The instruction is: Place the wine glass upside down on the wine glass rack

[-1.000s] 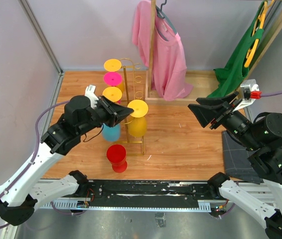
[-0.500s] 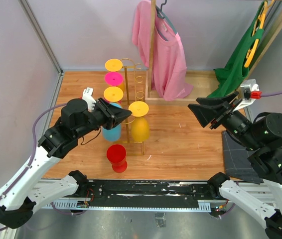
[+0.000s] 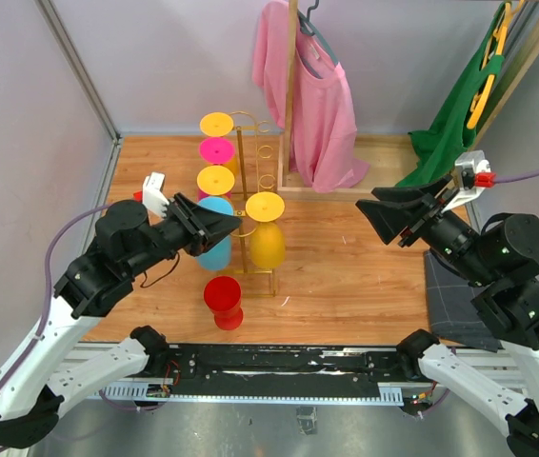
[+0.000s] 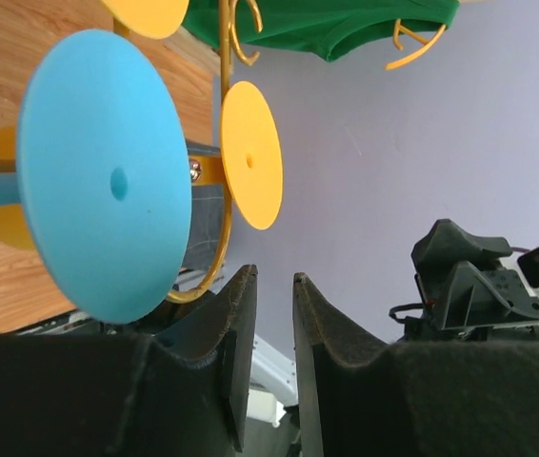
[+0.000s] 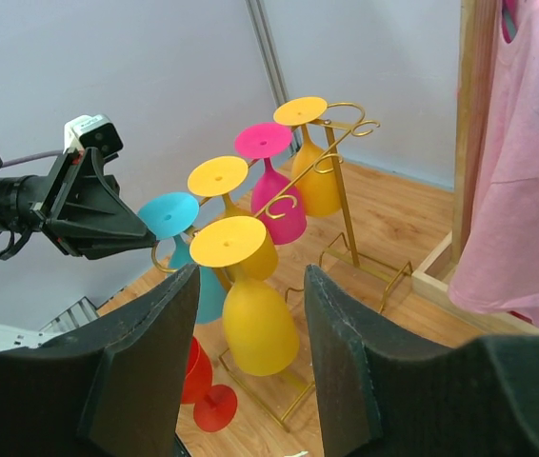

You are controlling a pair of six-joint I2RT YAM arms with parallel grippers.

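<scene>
The gold wire wine glass rack stands mid-table and carries several upside-down glasses: two yellow, a pink, a blue, and a front yellow wine glass. That front glass hangs from a loop with its foot on top. A red glass stands upright on the table before the rack. My left gripper sits just left of the yellow glass, jaws narrowly apart and empty. The blue foot fills its view's left. My right gripper is open and empty, raised to the right.
A wooden clothes stand with a pink shirt stands behind the rack. A green garment hangs at the back right. A grey cloth lies at the table's right edge. Walls close the left and back sides.
My left gripper has drawn back to the left and toward the near side, away from the front yellow glass, which stays hanging on the rack. The right arm has barely moved.
</scene>
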